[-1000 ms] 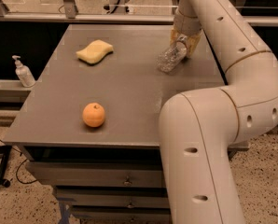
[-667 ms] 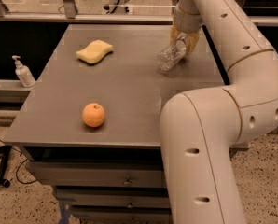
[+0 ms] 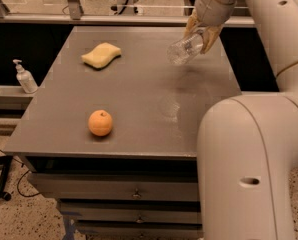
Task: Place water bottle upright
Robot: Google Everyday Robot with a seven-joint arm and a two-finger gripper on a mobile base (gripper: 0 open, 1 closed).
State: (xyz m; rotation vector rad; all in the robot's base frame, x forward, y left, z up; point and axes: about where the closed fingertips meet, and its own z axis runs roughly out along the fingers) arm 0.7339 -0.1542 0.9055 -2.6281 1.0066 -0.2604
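Note:
The water bottle (image 3: pixel 183 49) is a clear ribbed plastic bottle. It hangs tilted above the far right part of the grey table (image 3: pixel 139 99), its base pointing down-left and its cap end hidden in the gripper. My gripper (image 3: pixel 202 32) comes from above at the back right and is shut on the bottle's upper end. A faint shadow lies on the table under the bottle.
A yellow sponge (image 3: pixel 101 55) lies at the back left of the table. An orange fruit (image 3: pixel 100 123) sits near the front left. A white pump-dispenser bottle (image 3: pixel 25 77) stands on a lower shelf to the left. My large white arm (image 3: pixel 249 154) fills the right foreground.
The bottle has come up off the table surface with the gripper and now hangs tilted in the air. The sponge and the orange have not moved.

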